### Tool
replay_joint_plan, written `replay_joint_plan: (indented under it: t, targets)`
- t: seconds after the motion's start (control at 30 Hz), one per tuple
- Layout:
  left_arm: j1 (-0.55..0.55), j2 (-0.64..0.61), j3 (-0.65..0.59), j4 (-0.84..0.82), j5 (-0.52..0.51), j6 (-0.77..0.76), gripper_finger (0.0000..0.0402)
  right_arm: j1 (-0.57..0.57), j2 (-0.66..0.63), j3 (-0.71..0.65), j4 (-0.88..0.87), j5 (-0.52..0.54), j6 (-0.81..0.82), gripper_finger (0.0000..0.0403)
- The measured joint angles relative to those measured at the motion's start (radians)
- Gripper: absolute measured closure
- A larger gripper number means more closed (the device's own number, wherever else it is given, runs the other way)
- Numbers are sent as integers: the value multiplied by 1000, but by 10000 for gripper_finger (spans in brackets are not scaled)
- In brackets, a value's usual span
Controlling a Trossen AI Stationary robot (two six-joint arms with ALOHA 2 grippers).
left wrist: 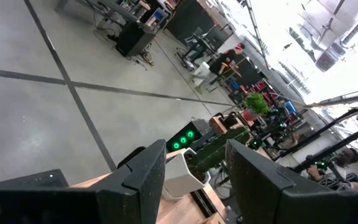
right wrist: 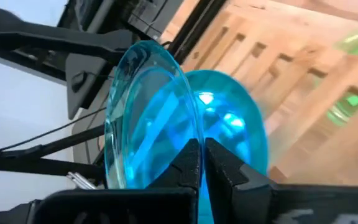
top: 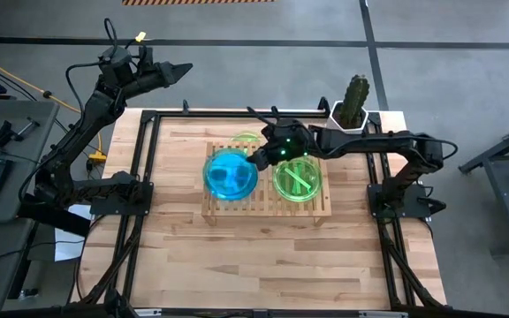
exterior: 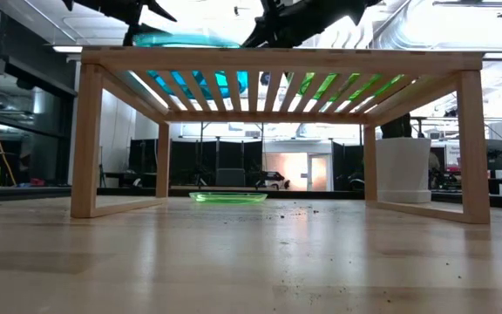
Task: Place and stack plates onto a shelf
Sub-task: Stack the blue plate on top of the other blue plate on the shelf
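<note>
The wooden slat shelf (top: 266,207) (exterior: 277,61) stands mid-table. A cyan-blue plate (top: 231,173) (right wrist: 145,118) is over the shelf's left half, in my right gripper (top: 262,160) (right wrist: 201,155), which is shut on it. A second blue plate (right wrist: 238,130) lies under it on the slats. Green plates (top: 297,179) (exterior: 338,85) rest on the shelf's right half. One green plate (top: 247,138) (exterior: 227,198) lies flat on the table behind the shelf. My left gripper (top: 180,69) (left wrist: 194,171) is open, raised beyond the table's far-left corner. My right gripper pinches the blue plate's rim (right wrist: 184,142) on the plate's right side between its two fingers, coming from the table's right and slanting down. The plate sits tilted in the hold above the other blue plate; whether its left edge touches that plate I cannot tell.
A cactus in a white pot (top: 353,108) (exterior: 402,170) stands at the table's far right corner. Black frame rails (top: 145,177) run along the table's left and right sides. Bare tabletop (top: 263,256) lies in front of the shelf.
</note>
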Motion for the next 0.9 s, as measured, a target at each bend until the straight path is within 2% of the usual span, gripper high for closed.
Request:
replay_joint_plan:
  t: [0.2,0.47,0.77,0.9]
  targets:
    - [0,0,0,0,3,0,243,-8,-32,0,-81,-16,-32,403]
    - [0,0,0,0,3,0,243,-7,-36,0,-81,-35,-50,390]
    - [0,0,0,0,3,0,243,-8,-36,-1,-61,-5,-74,267]
    - [0,0,0,0,3,0,243,-8,-36,-1,-58,-20,-94,225]
